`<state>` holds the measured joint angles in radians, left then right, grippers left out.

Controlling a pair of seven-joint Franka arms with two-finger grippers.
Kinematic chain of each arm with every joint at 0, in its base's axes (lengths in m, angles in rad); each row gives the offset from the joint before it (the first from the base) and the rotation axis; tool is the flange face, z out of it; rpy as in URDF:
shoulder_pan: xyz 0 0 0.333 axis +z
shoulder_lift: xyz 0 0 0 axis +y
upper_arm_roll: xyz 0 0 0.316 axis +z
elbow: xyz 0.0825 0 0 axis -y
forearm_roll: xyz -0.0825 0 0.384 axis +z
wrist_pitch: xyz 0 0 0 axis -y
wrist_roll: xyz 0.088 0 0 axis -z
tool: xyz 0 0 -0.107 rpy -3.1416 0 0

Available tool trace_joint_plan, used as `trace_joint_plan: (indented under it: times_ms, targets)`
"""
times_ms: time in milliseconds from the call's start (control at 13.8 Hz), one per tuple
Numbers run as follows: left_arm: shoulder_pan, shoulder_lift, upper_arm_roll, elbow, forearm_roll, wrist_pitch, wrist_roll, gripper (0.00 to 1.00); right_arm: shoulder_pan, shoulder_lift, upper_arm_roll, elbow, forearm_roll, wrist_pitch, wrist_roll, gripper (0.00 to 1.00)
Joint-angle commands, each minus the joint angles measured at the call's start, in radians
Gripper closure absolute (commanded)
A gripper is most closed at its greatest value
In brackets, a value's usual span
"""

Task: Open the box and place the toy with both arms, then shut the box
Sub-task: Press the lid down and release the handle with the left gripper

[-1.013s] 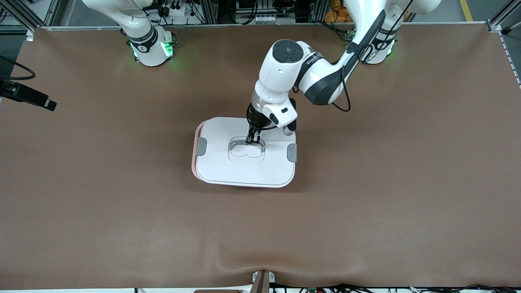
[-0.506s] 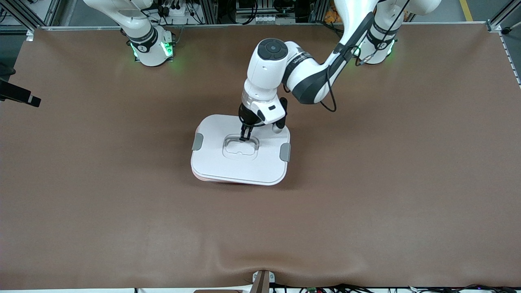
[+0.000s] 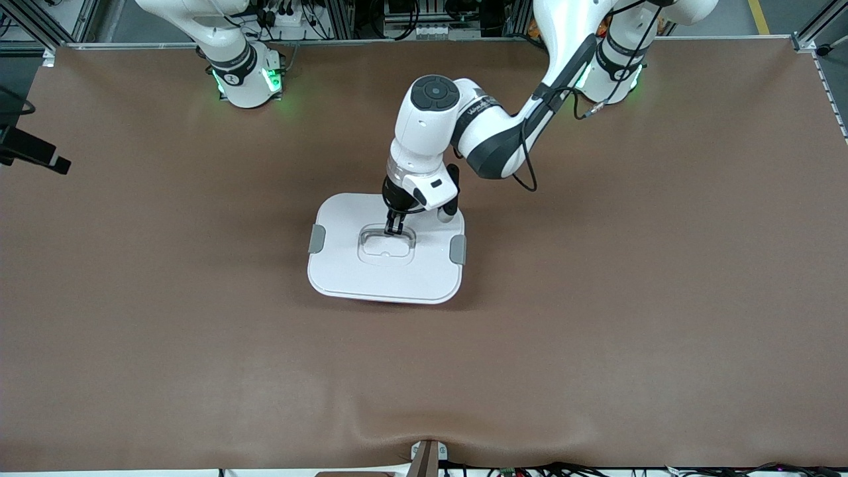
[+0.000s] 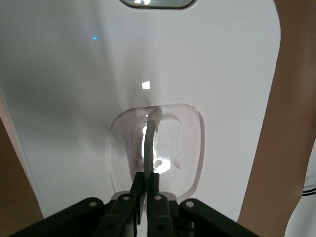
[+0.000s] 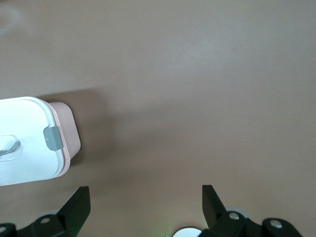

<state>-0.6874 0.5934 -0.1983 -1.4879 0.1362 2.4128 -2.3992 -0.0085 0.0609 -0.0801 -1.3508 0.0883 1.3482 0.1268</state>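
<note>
Mid-table sits the box [image 3: 386, 246], its stiff, light, slick white lid [image 4: 148, 74] best lifted by the thin centre handle [image 4: 149, 143], which the left gripper [image 3: 394, 228] pinches tight, while the right gripper [image 5: 143, 205] waits wide apart toward nine o'clock.

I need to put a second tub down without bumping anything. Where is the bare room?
Bare table spreads between the box and the front camera, and toward both ends. Crowded only at the box: the left tool is shut on the lid's handle. The right tool, open, waits over bare table.
</note>
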Motion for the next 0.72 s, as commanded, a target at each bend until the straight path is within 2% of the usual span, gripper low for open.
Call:
trace_joint_plan:
  times_ms: [0, 362, 651]
  targets:
    - [-0.015, 0.014, 0.013, 0.035, 0.031, -0.015, -0.041, 1.0, 0.01, -0.131, 0.026, -0.171, -0.056, 0.055, 0.002, 0.0]
    - [-0.015, 0.005, 0.013, 0.032, 0.036, -0.015, -0.098, 1.0, 0.005, -0.133, 0.034, -0.166, -0.079, 0.06, -0.01, 0.0]
    - [-0.024, 0.009, 0.011, 0.029, 0.114, -0.014, -0.172, 1.0, 0.002, -0.135, 0.031, -0.165, -0.079, 0.046, -0.026, 0.0]
